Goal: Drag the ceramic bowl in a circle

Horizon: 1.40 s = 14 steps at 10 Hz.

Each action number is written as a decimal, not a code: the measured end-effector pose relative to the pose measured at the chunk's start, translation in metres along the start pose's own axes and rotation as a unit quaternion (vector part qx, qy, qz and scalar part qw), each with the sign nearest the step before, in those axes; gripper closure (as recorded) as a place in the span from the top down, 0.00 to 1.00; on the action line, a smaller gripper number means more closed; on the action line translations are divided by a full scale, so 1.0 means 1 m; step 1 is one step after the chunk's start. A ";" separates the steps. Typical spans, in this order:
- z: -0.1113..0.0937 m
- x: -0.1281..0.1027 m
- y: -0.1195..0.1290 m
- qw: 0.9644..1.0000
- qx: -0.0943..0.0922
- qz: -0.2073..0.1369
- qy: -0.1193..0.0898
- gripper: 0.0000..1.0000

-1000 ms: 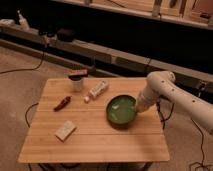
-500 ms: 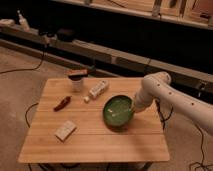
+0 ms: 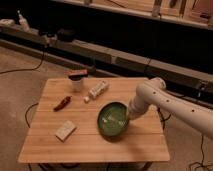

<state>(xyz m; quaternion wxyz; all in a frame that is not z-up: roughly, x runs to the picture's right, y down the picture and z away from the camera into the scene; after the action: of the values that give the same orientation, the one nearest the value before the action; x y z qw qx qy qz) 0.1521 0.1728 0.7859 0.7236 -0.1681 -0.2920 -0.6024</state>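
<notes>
the round glossy dark-green ceramic bowl (image 3: 113, 121) now is further left and nearer the front edge of the wooden table (image 3: 145, 146); my gripper (image 3: 129, 116), clamped on its right rim, follows it.

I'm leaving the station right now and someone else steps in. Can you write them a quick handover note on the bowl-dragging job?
Gripper: shut on the right-hand rim of the ceramic bowl, arm reaching in from the right.
Bowl: held tilted just over the wooden table, right of centre, apart from the lidded cup.
Done: in the last second the bowl has moved left and toward the near edge.
Left: complete the circle, then release.
</notes>
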 end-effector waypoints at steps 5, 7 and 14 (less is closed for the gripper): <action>-0.001 -0.027 0.010 1.000 0.005 -0.002 -0.027 0.00; 0.000 -0.028 0.012 1.000 0.005 -0.001 -0.027 0.00; 0.027 -0.097 0.070 0.994 -0.069 0.027 -0.077 0.00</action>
<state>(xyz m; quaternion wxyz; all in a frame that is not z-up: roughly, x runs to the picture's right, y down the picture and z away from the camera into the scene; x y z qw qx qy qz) 0.2036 0.2794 0.7537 0.7018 -0.2708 -0.3000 -0.5866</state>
